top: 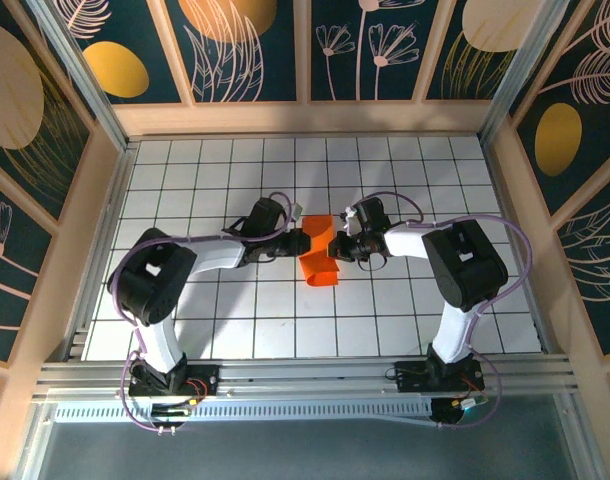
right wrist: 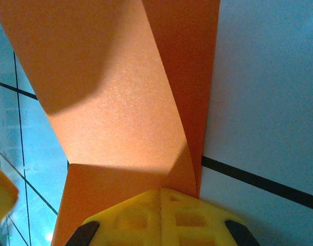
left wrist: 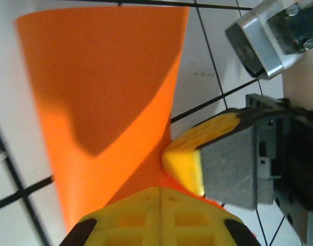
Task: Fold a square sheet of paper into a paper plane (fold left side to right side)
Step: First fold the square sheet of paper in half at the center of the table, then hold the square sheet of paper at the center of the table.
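Observation:
The square sheet of paper [top: 318, 266] is bright orange and lies folded over itself at the middle of the white grid table [top: 215, 330]. It forms a curled band, not a pointed plane. My left gripper [top: 307, 243] meets it from the left and my right gripper [top: 335, 243] from the right. In the left wrist view the paper [left wrist: 105, 92] runs down to my left gripper [left wrist: 161, 190], whose yellow jaws are shut on its edge, with a right fingertip [left wrist: 187, 161] just beside. In the right wrist view a raised flap of paper [right wrist: 110, 102] converges on my shut right gripper [right wrist: 161, 192].
Wooden walls [top: 100, 190] with dark painted panels enclose the table on three sides. An aluminium rail [top: 305, 375] carrying both arm bases runs along the near edge. The right wrist's silver camera block [left wrist: 259, 41] hangs over the bare tiles to the right of the paper.

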`<state>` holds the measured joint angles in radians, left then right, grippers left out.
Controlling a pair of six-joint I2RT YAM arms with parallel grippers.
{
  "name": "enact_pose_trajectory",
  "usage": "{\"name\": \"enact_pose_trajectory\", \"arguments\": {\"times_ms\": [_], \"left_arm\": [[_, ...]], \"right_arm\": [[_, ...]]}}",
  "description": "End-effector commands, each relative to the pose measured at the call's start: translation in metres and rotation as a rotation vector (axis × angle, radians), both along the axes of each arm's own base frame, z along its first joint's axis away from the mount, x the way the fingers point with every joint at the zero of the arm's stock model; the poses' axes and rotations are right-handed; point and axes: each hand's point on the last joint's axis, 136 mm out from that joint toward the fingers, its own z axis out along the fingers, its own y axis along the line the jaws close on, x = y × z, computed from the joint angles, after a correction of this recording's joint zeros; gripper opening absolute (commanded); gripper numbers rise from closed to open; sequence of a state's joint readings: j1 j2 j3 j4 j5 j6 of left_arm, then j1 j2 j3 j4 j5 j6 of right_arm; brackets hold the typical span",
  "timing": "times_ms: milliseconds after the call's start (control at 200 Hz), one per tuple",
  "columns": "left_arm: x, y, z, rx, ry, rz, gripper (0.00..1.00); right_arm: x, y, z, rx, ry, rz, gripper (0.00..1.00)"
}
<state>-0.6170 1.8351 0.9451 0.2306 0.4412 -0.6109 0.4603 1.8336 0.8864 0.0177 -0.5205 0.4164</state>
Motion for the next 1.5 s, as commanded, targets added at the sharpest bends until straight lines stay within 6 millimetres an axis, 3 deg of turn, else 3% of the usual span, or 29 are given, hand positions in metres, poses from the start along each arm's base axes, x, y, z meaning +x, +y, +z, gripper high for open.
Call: {"name": "enact_pose_trajectory", "arguments": {"times_ms": [0, 535, 726, 971, 1146, 1491], "left_arm": [[0.000, -0.008, -0.012, 0.042, 0.016, -0.045, 0.06], [-0.010, 0.000, -0.053, 0.105, 0.089, -0.044, 0.06], [-0.013, 0.005, -0.061, 0.132, 0.101, -0.039, 0.06], [-0.015, 0.007, -0.068, 0.150, 0.112, -0.037, 0.06], [-0.014, 0.006, -0.069, 0.158, 0.114, -0.038, 0.06], [-0.012, 0.005, -0.066, 0.155, 0.110, -0.032, 0.07]], "right_arm": [[-0.023, -0.033, -0.051, -0.205, 0.103, -0.032, 0.00], [-0.023, -0.031, -0.049, -0.200, 0.102, -0.026, 0.00], [-0.013, -0.020, -0.031, -0.145, 0.069, -0.020, 0.00], [0.005, 0.003, 0.015, -0.016, -0.015, 0.008, 0.00], [0.015, 0.011, 0.037, 0.040, -0.069, 0.013, 0.00], [0.034, 0.034, 0.038, 0.142, -0.088, 0.043, 0.00]]}}
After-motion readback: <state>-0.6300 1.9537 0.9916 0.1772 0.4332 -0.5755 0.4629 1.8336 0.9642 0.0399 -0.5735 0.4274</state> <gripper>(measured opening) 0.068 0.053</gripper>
